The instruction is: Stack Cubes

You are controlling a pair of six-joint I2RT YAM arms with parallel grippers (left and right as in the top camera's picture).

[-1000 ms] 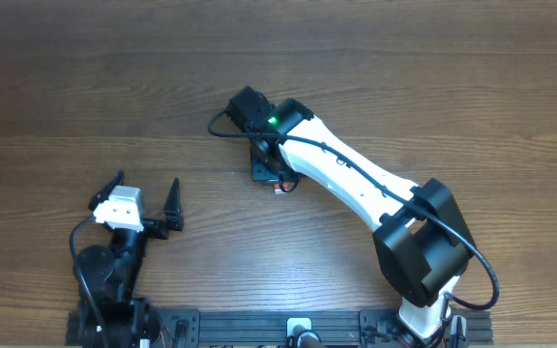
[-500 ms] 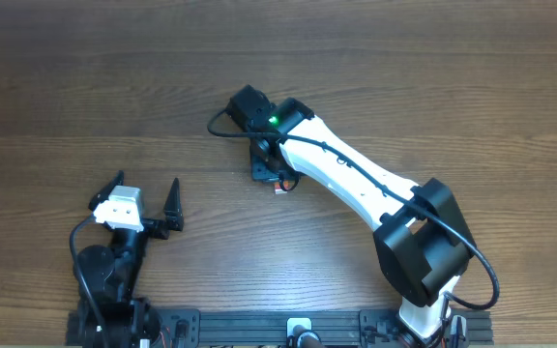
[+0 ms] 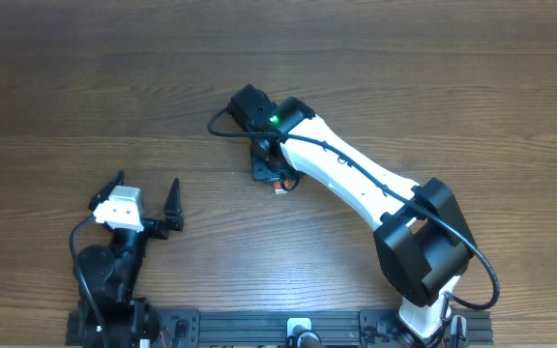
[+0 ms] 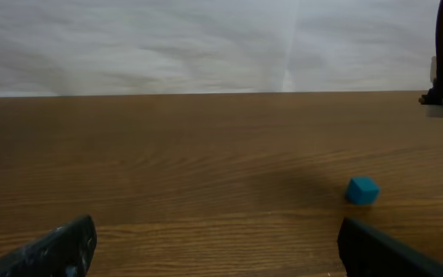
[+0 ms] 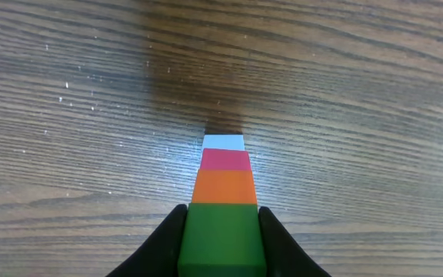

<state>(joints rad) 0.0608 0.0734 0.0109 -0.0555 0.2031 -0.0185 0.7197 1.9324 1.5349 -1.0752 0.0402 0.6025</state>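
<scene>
At the near left corner of the table [image 3: 453, 77], the left gripper [image 3: 145, 184] is spread wide and empty; farther out, mid-table, the right gripper [image 5: 221, 214] clamps the green cube [image 5: 221, 240], stacked on the orange cube [image 5: 224, 186], pink cube [image 5: 224, 159] and pale-blue cube [image 5: 224, 142].

One stack [image 5: 223, 201] holds four cubes: one green cube [image 5: 221, 235], one orange cube [image 5: 224, 186], one pink cube [image 5: 224, 159], one pale blue cube [image 5: 224, 143]. One darker blue cube [image 4: 361, 190] sits alone on the surface [image 3: 453, 77]. Two arms: left arm [image 3: 114, 261], right arm [image 3: 356, 184].
</scene>
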